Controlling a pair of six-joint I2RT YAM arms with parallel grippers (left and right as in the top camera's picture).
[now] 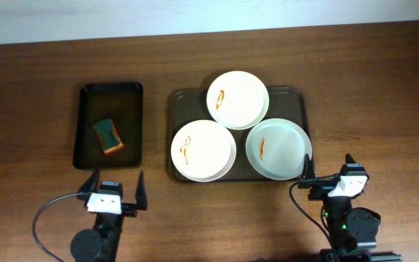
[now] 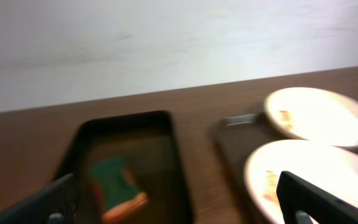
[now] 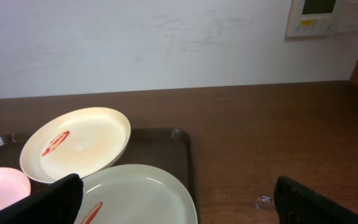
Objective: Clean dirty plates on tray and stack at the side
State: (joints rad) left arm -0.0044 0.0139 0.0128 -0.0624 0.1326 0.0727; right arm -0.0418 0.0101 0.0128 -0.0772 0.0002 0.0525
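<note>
On the table [image 1: 35, 94], plates [image 1: 203, 149] are laid on the tray [image 1: 186, 105], beyond the left gripper [image 1: 116, 188] and right gripper [image 1: 329, 169], both spread apart.

A dark brown tray [image 1: 291, 102] holds three round white plates, each with a small orange-red smear. The far plate [image 1: 237, 98] overlaps the near left plate [image 1: 203, 149] and near right plate [image 1: 278, 148], which lie side by side.

Smeared plates [image 3: 76, 149] on tray [image 3: 169, 144], fingers [image 3: 319, 204] apart
</note>
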